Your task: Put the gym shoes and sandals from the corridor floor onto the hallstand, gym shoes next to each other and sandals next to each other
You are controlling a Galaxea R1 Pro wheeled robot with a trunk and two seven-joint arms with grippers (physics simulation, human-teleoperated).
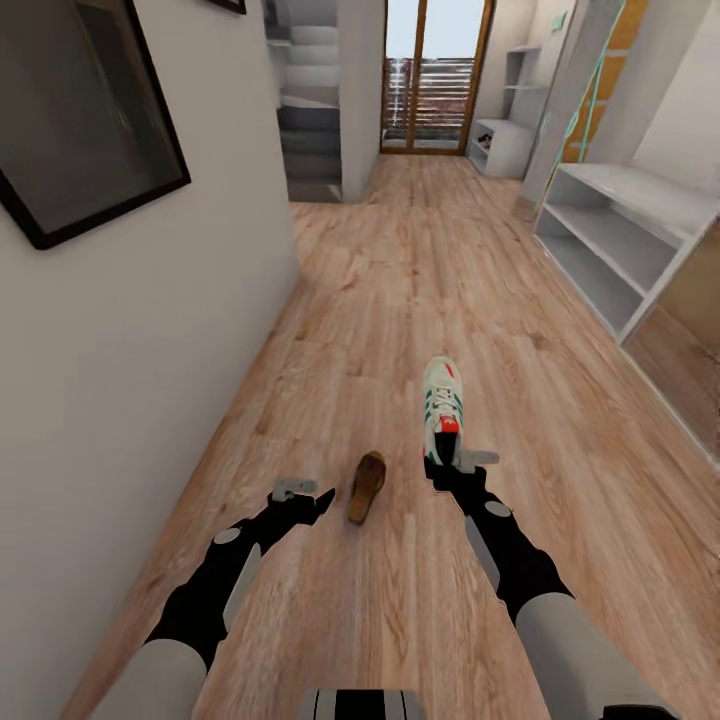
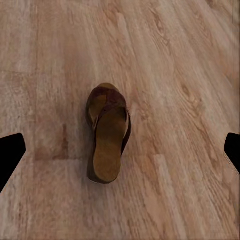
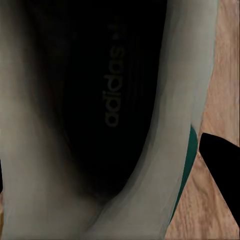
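Up off the corridor floor (image 1: 400,260), one gym shoe (image 1: 443,405) is hanging in the right gripper at about one o'clock from the robot's trunk in the head view, its toe pointing up the hall toward twelve and its pale heel facing back; the right gripper (image 1: 452,466) is sitting at that heel, at the shoe's six o'clock, holding it; in the right wrist view the sneaker's dark insole (image 3: 107,95) with printed lettering is looming very close, with a green stripe and one black fingertip (image 3: 222,167) showing beside the pale side wall; those jaws are clamped on the heel.

One brown sandal (image 1: 367,486) is resting flat on the planks at roughly twelve o'clock, just beside the gym shoe toward its seven o'clock and apart from it; the left gripper (image 1: 305,497) is hovering near the sandal, at the sandal's nine o'clock, not touching it; in the left wrist view the sandal (image 2: 108,132) is lying between the two black fingertips (image 2: 10,150), which are standing wide apart, so the jaws are released and holding nothing.

The hallstand (image 1: 625,235) is standing along the wall at about two o'clock, well apart from both shoes, its pale shelves bare where they are showing.
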